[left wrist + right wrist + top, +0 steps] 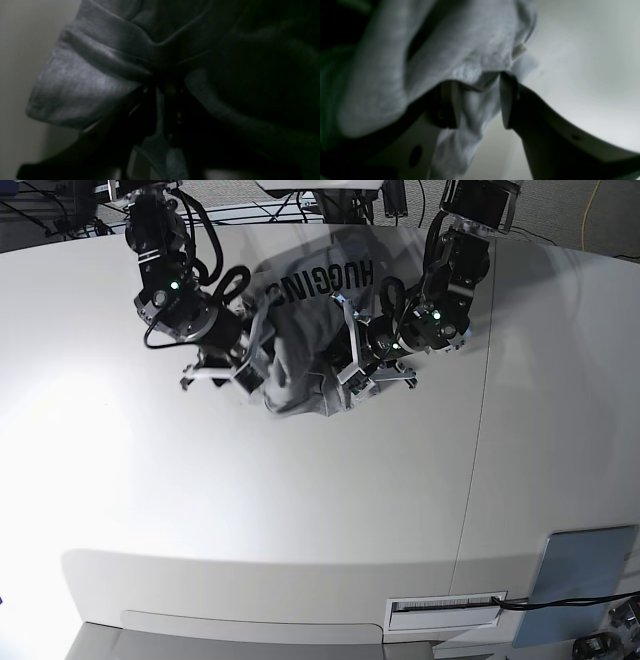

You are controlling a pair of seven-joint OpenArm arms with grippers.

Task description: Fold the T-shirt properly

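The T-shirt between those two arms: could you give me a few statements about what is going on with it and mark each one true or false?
1. The T-shirt lies neatly folded into a flat rectangle. False: it is bunched up between the two arms.
2. Black lettering shows on the shirt in the base view. True.
3. The left tool is shut on grey fabric. True: the left wrist view shows cloth gathered into it.
4. The right tool hangs away from the shirt. False: cloth sits between its fingers.
5. The shirt rests on a dark wooden table. False: the table is white.
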